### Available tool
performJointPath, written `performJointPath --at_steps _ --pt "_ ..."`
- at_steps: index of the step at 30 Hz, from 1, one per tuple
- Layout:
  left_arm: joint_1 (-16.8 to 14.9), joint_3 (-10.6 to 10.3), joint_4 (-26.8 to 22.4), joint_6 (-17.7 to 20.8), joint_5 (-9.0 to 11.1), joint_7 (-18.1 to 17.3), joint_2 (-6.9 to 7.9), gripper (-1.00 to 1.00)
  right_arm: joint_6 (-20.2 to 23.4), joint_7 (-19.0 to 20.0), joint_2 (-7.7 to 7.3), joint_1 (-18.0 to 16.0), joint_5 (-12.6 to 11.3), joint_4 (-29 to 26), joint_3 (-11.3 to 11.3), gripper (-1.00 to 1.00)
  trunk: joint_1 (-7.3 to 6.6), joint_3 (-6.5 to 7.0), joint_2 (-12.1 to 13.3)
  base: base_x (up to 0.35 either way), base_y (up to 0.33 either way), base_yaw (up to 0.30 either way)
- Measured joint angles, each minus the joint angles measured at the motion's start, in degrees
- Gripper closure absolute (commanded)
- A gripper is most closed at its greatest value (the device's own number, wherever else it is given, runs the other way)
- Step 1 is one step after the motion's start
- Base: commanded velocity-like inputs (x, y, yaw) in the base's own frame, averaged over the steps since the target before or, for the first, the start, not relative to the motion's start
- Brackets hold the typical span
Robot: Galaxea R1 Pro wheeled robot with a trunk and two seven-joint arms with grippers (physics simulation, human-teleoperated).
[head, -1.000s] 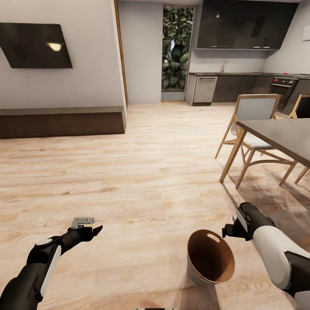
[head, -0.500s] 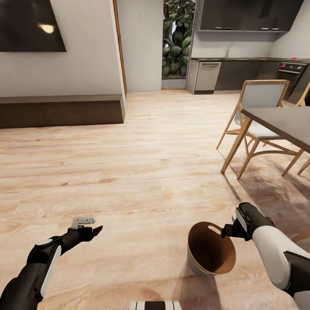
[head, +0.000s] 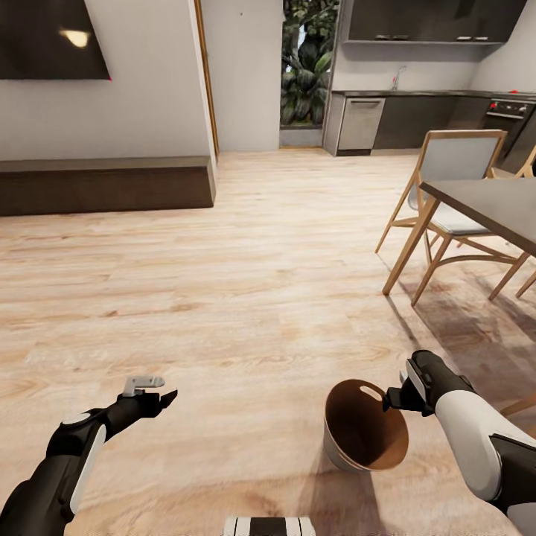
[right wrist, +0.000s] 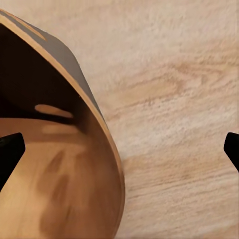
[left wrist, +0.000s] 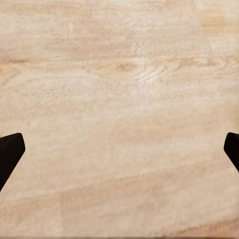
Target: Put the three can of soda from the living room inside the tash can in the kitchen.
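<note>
The tash can (head: 333,455), a light grey bin with a brown inside, stands upright on the wood floor at the lower right of the head view. My right gripper (head: 392,400) sits at its upper rim. In the right wrist view the fingers of the right gripper (right wrist: 119,149) stand wide apart, open, and the bin's rim (right wrist: 94,114) runs between them. My left gripper (head: 152,391) hovers open over bare floor at the lower left, with nothing between its fingers (left wrist: 10,152). The cans of soda are out of view.
A dark dining table (head: 491,205) with wooden chairs (head: 447,186) stands to the right. A low dark bench (head: 104,182) under a wall TV (head: 45,37) lines the left wall. Kitchen cabinets (head: 417,119) and a glass door onto plants (head: 305,74) lie ahead across open floor.
The whole view has shifted: the TV and the kitchen sit higher in the picture and my base shows at the bottom edge. The bin sits a little higher too, still at my right gripper. My arms kept their poses.
</note>
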Motion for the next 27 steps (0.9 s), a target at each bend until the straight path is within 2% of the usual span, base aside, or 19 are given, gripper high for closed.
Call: performJointPath --at_steps 10,25,27 --pt "0.0 0.0 -0.1 0.3 0.1 0.0 0.00 -1.00 0.0 0.0 0.31 0.0 0.0 0.1 0.0 -1.00 0.26 -2.94 -0.1 0.000 0.000 0.000" --pt "0.1 0.0 -0.4 0.4 0.2 0.0 0.00 -1.00 -0.1 0.0 0.36 0.0 0.0 0.1 0.0 -1.00 0.25 -3.32 -0.1 0.000 0.000 0.000" --pt "0.1 0.0 -0.4 0.4 0.2 0.0 0.00 -1.00 -0.1 0.0 0.36 0.0 0.0 0.1 0.0 -1.00 0.31 -3.76 -0.2 0.000 0.000 0.000"
